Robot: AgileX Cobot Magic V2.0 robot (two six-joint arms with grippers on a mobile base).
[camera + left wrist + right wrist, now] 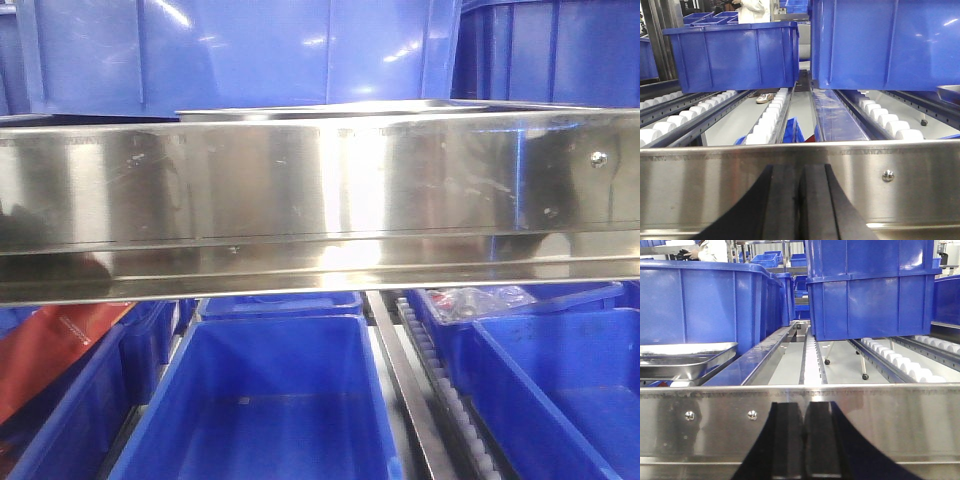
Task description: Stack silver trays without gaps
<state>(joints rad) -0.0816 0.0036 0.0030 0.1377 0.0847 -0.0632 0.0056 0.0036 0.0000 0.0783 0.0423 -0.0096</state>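
Fingers [782, 200] of the left gripper [800, 170] stand pressed together, the black pads meeting along a thin seam, with nothing held between them; those of the right gripper [804, 407] are likewise closed, with only a hairline slit between the pads, and they hold nothing; just beyond both pairs a steel rail [900, 170] runs across the whole width, shiny and set with small screws; in the front view this rail fills the middle band, with an open blue bin [270, 400] below it and a red sheet [45, 345] at the lower left; past the rail, the right wrist view shows the silver trays [685, 360] at the left, low and bright, their layered rims suggesting one inside another, though how closely they sit cannot be told; the left wrist view catches only a tray corner at its right edge, and the front view a thin rim just above the rail; farther on, tracks of white rollers [767, 120] run away under large blue bins [735, 55]; at the back stands a person [752, 10] in white.
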